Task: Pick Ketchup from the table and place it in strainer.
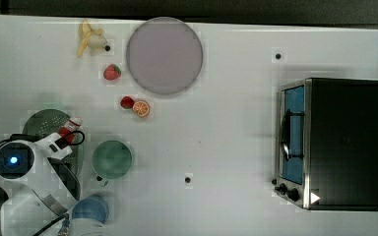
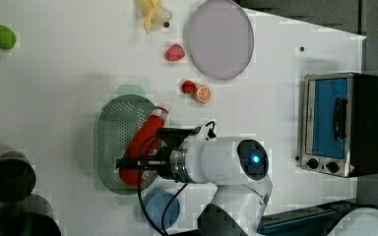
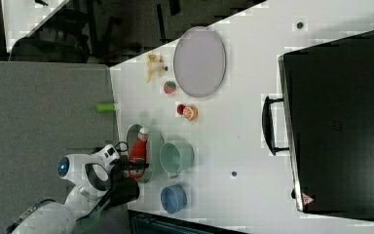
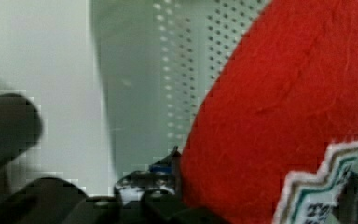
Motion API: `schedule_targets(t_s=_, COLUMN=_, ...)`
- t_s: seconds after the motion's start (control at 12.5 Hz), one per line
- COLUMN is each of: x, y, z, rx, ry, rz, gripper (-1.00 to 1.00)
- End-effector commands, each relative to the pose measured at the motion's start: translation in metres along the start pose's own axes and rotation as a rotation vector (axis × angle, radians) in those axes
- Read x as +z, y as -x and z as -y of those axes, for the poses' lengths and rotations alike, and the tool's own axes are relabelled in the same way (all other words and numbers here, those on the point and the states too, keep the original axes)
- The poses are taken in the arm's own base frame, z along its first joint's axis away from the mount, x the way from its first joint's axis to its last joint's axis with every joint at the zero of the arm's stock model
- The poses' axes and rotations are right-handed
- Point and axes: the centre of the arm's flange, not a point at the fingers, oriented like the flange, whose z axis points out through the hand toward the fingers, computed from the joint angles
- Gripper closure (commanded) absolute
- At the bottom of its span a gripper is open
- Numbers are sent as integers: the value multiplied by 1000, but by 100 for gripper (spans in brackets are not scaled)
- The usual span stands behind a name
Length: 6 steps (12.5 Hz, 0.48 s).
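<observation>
Jaws: gripper [image 2: 128, 164] stands open, its fingers either side of the bottle's base
Ketchup [image 2: 145, 138]: between them, lying slanted inside the strainer [image 2: 110, 123]

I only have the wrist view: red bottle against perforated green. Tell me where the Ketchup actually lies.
Observer: In the left view the Ketchup lies slanted inside the strainer, its white cap poking over the rim.
Operator: Report where the gripper is.
Observer: The gripper is at the bottle's base end, over the strainer.
Operator: Name the nearest neighbour.
Observer: The green cup stands close beside the strainer, on the top view's right.
</observation>
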Motion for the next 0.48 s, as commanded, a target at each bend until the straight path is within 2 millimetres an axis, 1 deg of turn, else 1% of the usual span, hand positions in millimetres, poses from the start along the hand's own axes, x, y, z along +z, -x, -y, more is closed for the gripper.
schedule_targets(t_s=0.08, x=-42, y=-3, z=27, rx=63, ry=-47, rz=-103, gripper=-100)
schedule_targets(t_s=0.16, x=-60, y=-7, z=28, rx=111, ry=-50, rz=-136, gripper=-100)
schedule_targets(t_s=0.32, x=-107, y=-17, z=25, rx=178, ry=-34, rz=-210, gripper=-100)
schedule_targets(t_s=0.48, x=-161, y=-32, z=9, rx=230, ry=26, rz=-255, gripper=-100)
